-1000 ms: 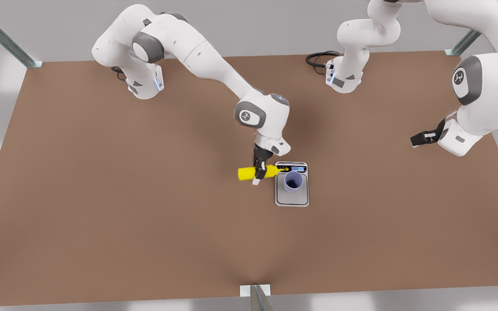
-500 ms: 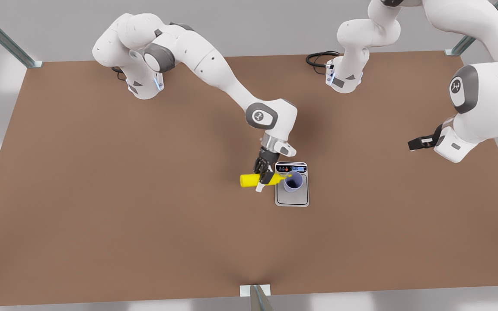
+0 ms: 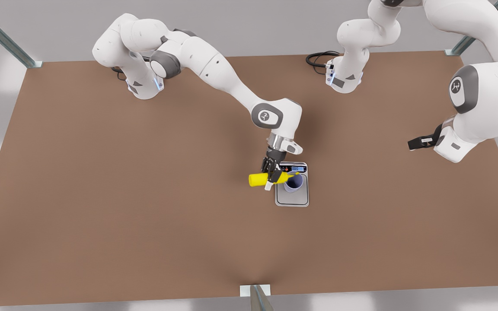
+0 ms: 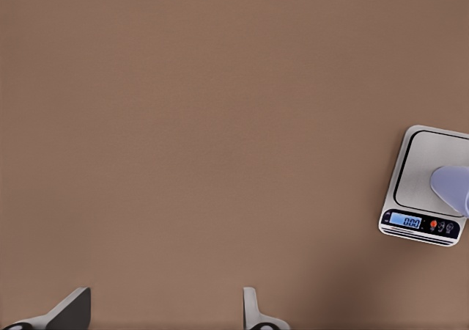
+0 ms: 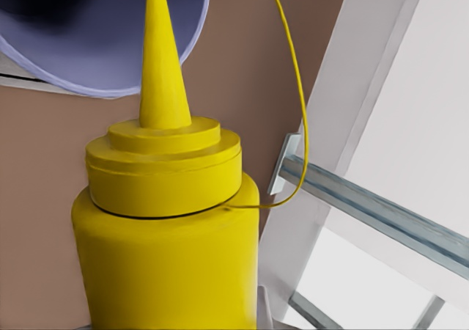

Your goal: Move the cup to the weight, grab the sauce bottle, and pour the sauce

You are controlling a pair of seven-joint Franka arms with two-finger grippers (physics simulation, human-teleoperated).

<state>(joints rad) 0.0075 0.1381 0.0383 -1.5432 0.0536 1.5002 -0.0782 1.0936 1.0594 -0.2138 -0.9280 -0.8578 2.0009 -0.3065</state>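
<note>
Open tabletop (image 3: 102, 194) around weight (image 3: 292, 198)

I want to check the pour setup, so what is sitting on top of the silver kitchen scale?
The lavender-blue tumbler cup stands on the flat silver-grey scale, near its display. The yellow squeeze bottle, held by the right gripper, points its nozzle over the cup.

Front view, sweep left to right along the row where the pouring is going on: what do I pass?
Sauce bottle, tipped on its side in the right gripper, then the cup on the weight, then open table, then the left gripper, waiting, fingers open.
</note>
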